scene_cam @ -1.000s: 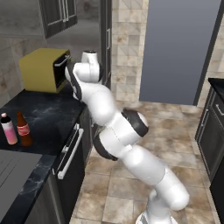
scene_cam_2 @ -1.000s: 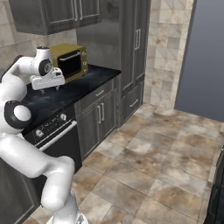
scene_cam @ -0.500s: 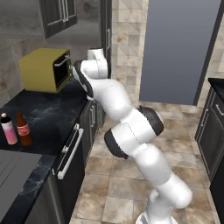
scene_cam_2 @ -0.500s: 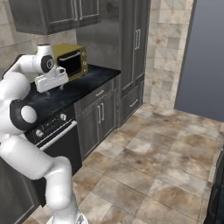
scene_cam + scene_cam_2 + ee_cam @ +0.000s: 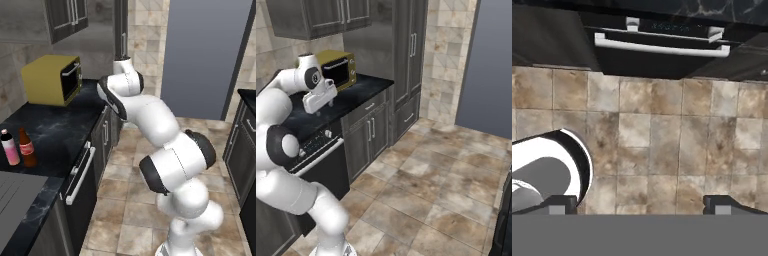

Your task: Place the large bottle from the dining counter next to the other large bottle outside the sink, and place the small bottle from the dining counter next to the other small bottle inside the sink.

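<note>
The large bottle from the dining counter (image 5: pixel 27 148), dark brown with a red label, stands upright on the black counter just right of the pink bottle with a dark cap (image 5: pixel 10 147). Both are beside the grey sink (image 5: pixel 15 192), outside its basin. My gripper (image 5: pixel 323 106) hangs in front of the counter edge, well to the right of the bottles. In the hand view the gripper (image 5: pixel 640 205) is open and holds nothing, its fingertips (image 5: pixel 722 204) wide apart over the tiled floor. The dining counter and the small bottles are out of view.
A yellow microwave (image 5: pixel 50 79) sits at the back of the counter. An oven with a white handle (image 5: pixel 662 49) is under the counter, below my hand. Tall grey cabinets (image 5: pixel 406 55) stand beyond. Another black counter (image 5: pixel 247 97) is at the far right.
The arm has swung right and folded, its elbow moving right and slightly down in the left base view. The hand has drifted from over the counter out past its edge. The bottles have not moved.
</note>
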